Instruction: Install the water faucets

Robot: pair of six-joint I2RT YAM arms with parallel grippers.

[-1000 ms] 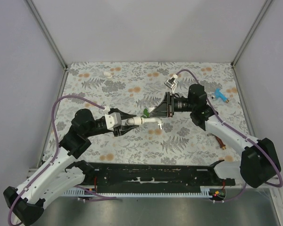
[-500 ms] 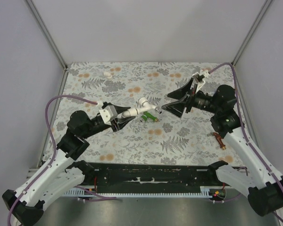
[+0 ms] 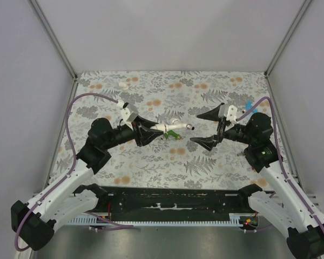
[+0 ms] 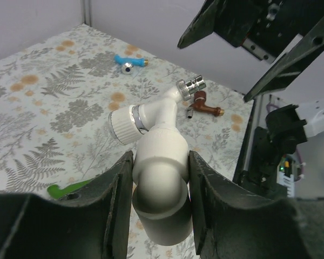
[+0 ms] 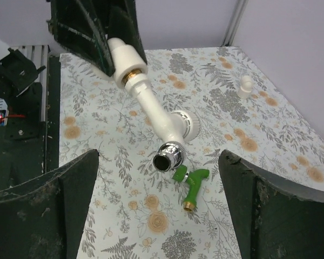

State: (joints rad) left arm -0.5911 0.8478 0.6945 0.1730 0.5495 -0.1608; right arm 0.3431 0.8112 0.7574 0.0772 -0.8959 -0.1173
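1. Since half a second ago: right hand (image 3: 205, 128) turned at the wrist; white faucet (image 3: 175, 127) turned more level.
2. Left hand: clamped on the thick white end of the white faucet, up above the table (image 3: 151, 164).
3. Right hand: spread wide, holding nothing, facing the chrome spout, apart from it.
4. Green faucet (image 3: 173, 135) lying on the table just under the white one; blue faucet (image 4: 125, 61) and reddish-brown faucet (image 4: 205, 108) farther off.

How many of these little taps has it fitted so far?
One seems joined: the white faucet sits threaded into the white fitting clamped in the left gripper. The right gripper is open, apart from it. The green faucet, blue faucet and reddish-brown faucet lie loose.
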